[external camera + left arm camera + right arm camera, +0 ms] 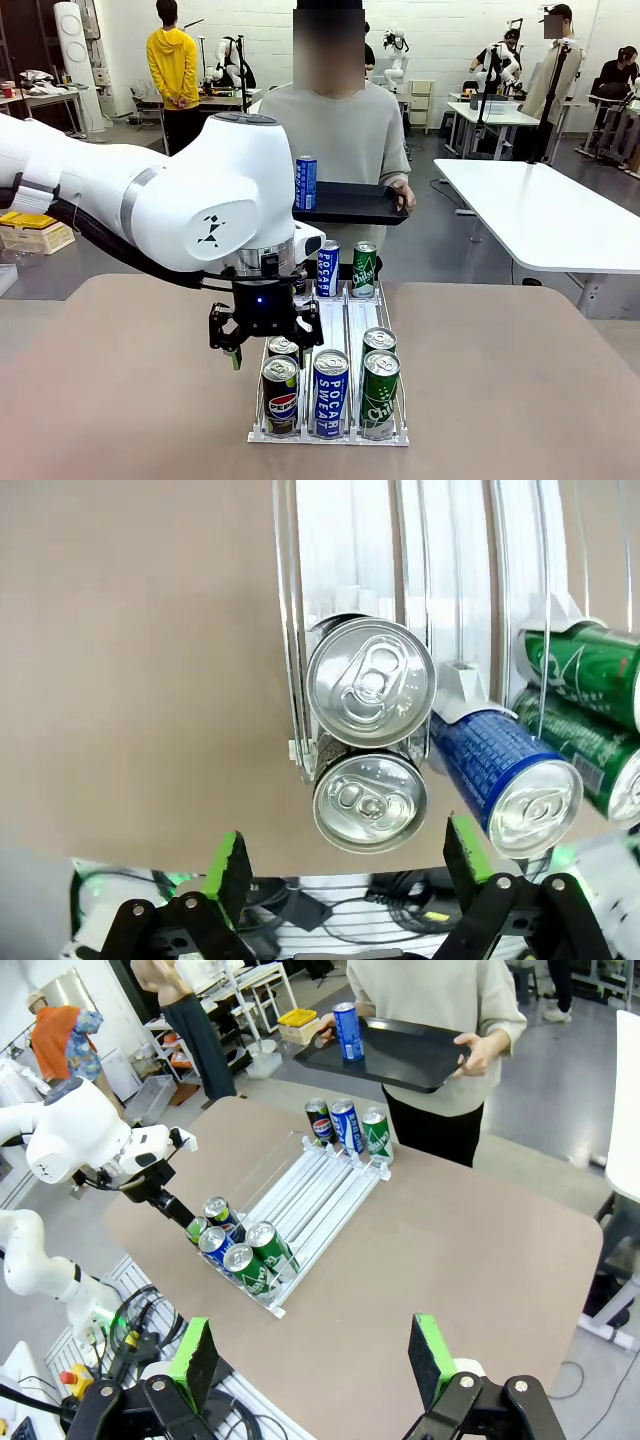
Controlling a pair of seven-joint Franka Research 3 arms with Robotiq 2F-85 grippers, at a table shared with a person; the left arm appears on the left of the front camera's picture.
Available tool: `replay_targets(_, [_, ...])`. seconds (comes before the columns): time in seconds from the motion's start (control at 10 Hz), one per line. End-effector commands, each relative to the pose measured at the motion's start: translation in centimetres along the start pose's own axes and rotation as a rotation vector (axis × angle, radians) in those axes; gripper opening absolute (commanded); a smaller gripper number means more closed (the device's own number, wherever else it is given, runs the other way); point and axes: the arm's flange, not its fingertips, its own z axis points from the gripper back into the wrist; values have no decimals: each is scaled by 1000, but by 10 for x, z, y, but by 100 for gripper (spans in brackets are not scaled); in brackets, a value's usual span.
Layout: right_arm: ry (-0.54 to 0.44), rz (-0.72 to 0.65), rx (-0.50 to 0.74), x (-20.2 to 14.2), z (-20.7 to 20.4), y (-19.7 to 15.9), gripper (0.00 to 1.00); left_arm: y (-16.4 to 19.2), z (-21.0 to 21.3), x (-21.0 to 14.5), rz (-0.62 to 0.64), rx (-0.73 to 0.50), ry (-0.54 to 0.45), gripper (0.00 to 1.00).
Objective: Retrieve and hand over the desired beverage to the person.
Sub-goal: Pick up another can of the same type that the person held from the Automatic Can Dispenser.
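The person [345,130] in a light grey sweater stands at the table's far side holding a black tray [350,205] that carries one blue can [306,182]. A white rack [346,318] holds Pepsi cans [280,396], blue Pocari Sweat cans [330,392] and green cans [379,392]. My left gripper [270,350] hangs open just above the left lane's two Pepsi cans; their silver tops [370,680] lie between its green pads [228,865]. My right gripper [312,1360] is open high above the table, holding nothing, and looks down on the rack [310,1195] and the tray [400,1055].
Three cans stand at the rack's far end [364,268]. The brown table [520,380] stretches bare on both sides of the rack. Behind the person are white tables [540,210], other people and lab equipment. My left arm [90,1145] reaches in from the table's side.
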Motion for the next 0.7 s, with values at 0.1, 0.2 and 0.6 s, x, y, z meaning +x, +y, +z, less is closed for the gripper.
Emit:
replay_targets(0.1, [-13,13,37,0,-1,0,100,7,-8,-1,-113,-23,21,100])
replay_targets(0.2, [-13,13,37,0,-1,0,100,7,-8,4,-131,-31,25,100])
replay_targets(0.6, [-13,13,37,0,-1,0,100,2,-17,10,-135,-47,40,100])
